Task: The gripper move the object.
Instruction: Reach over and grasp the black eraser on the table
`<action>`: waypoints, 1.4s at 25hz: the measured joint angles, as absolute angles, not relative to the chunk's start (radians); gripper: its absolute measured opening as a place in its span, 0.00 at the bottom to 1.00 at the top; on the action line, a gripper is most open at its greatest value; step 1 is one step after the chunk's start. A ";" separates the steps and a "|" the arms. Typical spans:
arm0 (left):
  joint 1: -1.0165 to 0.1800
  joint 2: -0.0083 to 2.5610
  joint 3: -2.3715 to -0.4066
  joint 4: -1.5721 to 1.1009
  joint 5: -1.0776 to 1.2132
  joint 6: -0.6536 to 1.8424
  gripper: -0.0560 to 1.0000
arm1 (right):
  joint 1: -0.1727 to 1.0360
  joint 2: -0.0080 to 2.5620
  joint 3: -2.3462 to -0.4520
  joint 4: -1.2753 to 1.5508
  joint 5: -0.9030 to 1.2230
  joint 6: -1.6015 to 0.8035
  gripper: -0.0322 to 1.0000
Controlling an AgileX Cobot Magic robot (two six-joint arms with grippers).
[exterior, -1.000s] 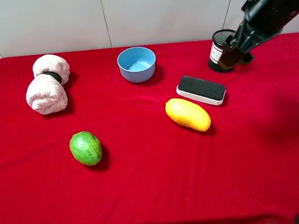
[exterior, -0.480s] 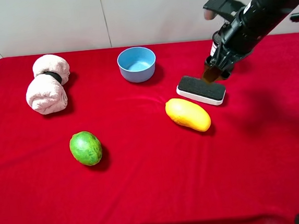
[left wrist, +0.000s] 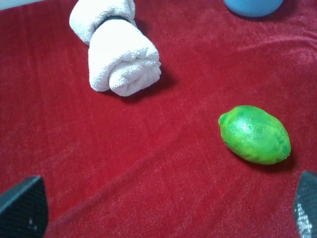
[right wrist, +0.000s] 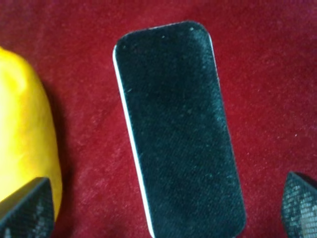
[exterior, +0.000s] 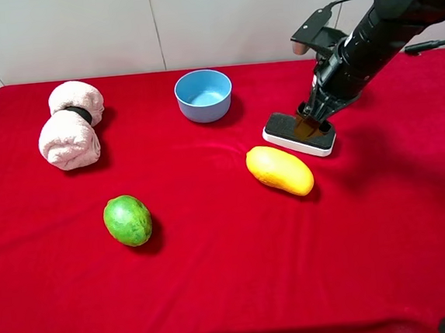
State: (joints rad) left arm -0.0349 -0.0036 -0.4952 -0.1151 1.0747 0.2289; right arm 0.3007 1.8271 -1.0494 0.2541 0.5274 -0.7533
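The board eraser (exterior: 283, 127), black felt on a white base, lies flat on the red cloth right of centre, just behind the yellow mango (exterior: 280, 170). My right gripper (exterior: 310, 124) is down over the eraser's right half. In the right wrist view the eraser (right wrist: 178, 129) lies lengthwise between my open right gripper (right wrist: 163, 208), one fingertip (right wrist: 25, 206) by the mango (right wrist: 22, 134) and the other apart from the eraser's far side. Nothing is gripped. My left gripper (left wrist: 163, 208) is open and empty above the cloth, well short of the green fruit (left wrist: 255, 134).
A blue bowl (exterior: 204, 95) stands at the back centre. A rolled pink towel (exterior: 71, 125) lies at the back left. The green round fruit (exterior: 127, 220) lies front left. The red table (exterior: 233, 290) has a white wall behind it.
My right gripper has come down and leftward from above the dark cup at the back right to just over the eraser. The cup is now hidden behind the arm.
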 joint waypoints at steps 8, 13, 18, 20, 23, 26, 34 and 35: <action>-0.035 -0.004 -0.495 -0.115 1.075 0.229 0.98 | 0.301 1.889 -1.049 0.264 0.485 -0.763 0.70; -0.035 -0.004 -0.495 -0.115 1.075 0.229 0.98 | 0.301 1.921 -1.049 0.289 0.470 -0.795 0.70; -0.035 -0.004 -0.495 -0.115 1.075 0.229 0.98 | 0.301 1.950 -1.049 0.307 0.446 -0.824 0.70; -0.035 -0.004 -0.495 -0.115 1.075 0.229 0.98 | 0.301 1.956 -1.049 0.309 0.438 -0.829 0.70; -0.035 -0.004 -0.495 -0.115 1.075 0.229 0.98 | 0.301 1.965 -1.049 0.309 0.422 -0.831 0.70; -0.035 -0.004 -0.495 -0.115 1.075 0.229 0.98 | 0.301 1.979 -1.049 0.309 0.421 -0.835 0.70; -0.035 -0.004 -0.495 -0.115 1.075 0.229 0.98 | 0.301 1.992 -1.049 0.309 0.421 -0.836 0.70; -0.035 -0.004 -0.495 -0.115 1.075 0.229 0.98 | 0.301 1.992 -1.049 0.309 0.421 -0.836 0.70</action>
